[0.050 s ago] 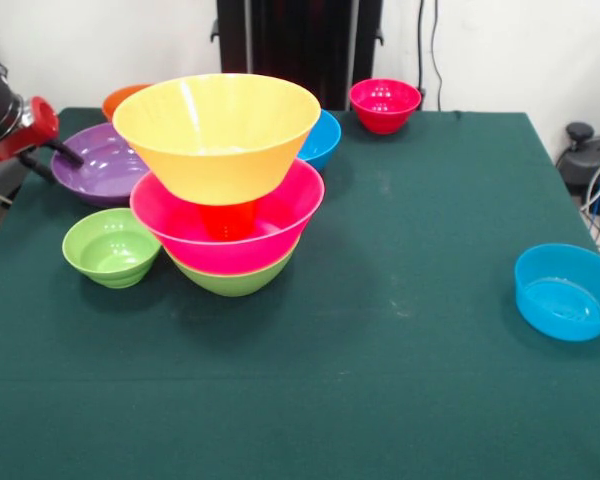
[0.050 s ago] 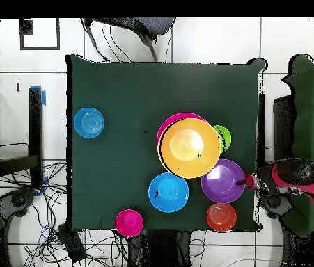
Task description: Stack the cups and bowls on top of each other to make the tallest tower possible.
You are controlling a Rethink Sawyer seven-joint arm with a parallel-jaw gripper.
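The tower stands left of the table's middle. Its lowest piece is a green bowl (image 1: 235, 278), with a large pink bowl (image 1: 230, 232) nested in it. The orange cup (image 1: 228, 220) shows above the pink bowl's front rim. A large yellow bowl (image 1: 218, 135) (image 2: 189, 147) rests on top, tilted slightly. My gripper (image 1: 68, 155) (image 2: 248, 182) hangs at the outer rim of the purple bowl (image 1: 105, 162) (image 2: 223, 181), beside the tower. Nothing is visibly held.
A small green bowl (image 1: 112, 247) sits against the tower's base. Behind it are a small orange bowl (image 1: 125, 97), a blue bowl (image 1: 320, 138) and a small red bowl (image 1: 384, 105). Another blue bowl (image 1: 565, 290) lies alone near the opposite table edge.
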